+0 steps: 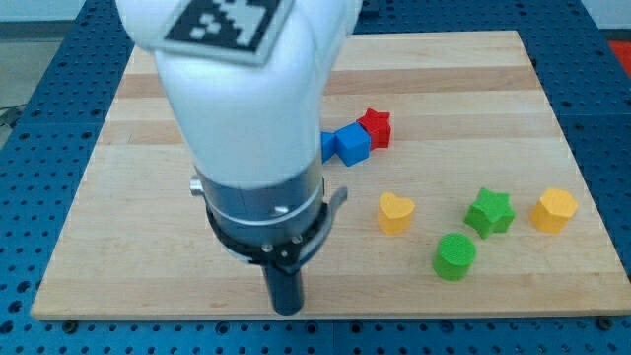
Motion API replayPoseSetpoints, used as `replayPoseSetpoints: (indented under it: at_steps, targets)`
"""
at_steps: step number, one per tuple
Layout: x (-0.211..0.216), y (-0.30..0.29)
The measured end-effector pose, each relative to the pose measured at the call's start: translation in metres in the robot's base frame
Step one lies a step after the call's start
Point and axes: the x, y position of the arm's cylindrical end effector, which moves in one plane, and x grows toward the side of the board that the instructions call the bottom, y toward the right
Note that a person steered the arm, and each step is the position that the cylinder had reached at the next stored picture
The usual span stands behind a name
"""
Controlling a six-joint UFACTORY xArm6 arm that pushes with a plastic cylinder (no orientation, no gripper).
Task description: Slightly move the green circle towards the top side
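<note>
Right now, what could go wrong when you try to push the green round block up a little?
1. The green star sits close above and to the right of the green circle, so an upward push could knock the two together.
2. My tip is far off to the view's left, and the yellow heart lies near the way across; I might bump it.
3. The circle is round, so an off-centre push may send it sideways.

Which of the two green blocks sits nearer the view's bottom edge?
The green circle, round-topped, lower and further left than the green star. My tip is well to its left.
</note>
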Motion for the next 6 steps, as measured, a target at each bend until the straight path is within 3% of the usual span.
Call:
replayPoseSetpoints:
  at_steps: [1, 4, 6]
  targets:
    - [-0.005, 0.074]
    - [0.000, 0.123]
    - [-0.029, 0.139]
